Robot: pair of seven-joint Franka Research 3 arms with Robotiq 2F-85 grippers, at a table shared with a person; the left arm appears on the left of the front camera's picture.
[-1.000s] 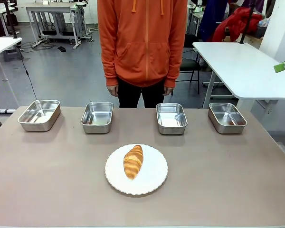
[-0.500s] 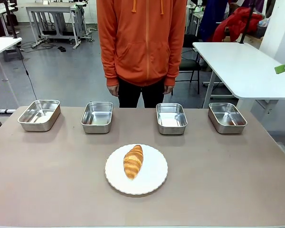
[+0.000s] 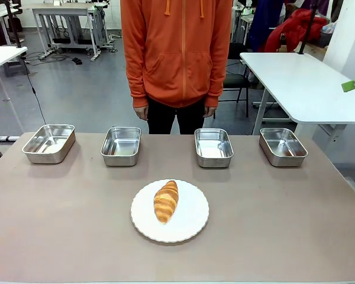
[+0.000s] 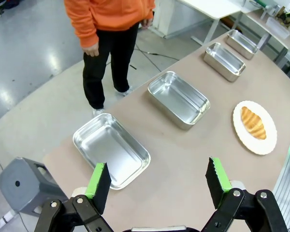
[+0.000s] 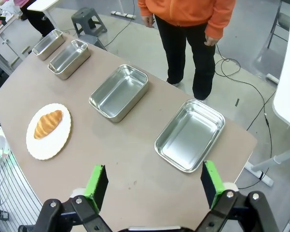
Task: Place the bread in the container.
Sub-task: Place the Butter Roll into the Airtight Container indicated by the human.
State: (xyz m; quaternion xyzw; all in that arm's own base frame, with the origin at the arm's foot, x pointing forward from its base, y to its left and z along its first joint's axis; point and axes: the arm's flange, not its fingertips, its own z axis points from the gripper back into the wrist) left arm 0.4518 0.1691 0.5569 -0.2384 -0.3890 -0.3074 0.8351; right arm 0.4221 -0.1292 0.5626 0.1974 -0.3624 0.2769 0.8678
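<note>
The bread (image 3: 165,201) is a golden-brown ridged roll lying on a round white plate (image 3: 192,223) at the table's near middle. Beyond it, several look-alike steel pans stand in a row along the far edge. Nothing marks which one is the container; the second from the left (image 3: 120,145) and the third (image 3: 213,147) are nearest the bread, and all are empty. My left gripper (image 4: 159,181) hovers open, high up and well short of the left end pan (image 4: 111,150). My right gripper (image 5: 153,185) hovers open, high up and well short of the right end pan (image 5: 190,135). The bread (image 4: 253,123) (image 5: 47,123) lies far from both.
A person in an orange hoodie (image 3: 177,53) stands at the far edge, hands at their sides. A green fingertip (image 3: 351,84) of my right gripper shows high at the right edge. A white table (image 3: 302,83) stands behind on the right, a grey stool (image 4: 26,186) off the left corner.
The green fingertip at the right edge has shifted very slightly. Bread, plate, pans and person stand as before.
</note>
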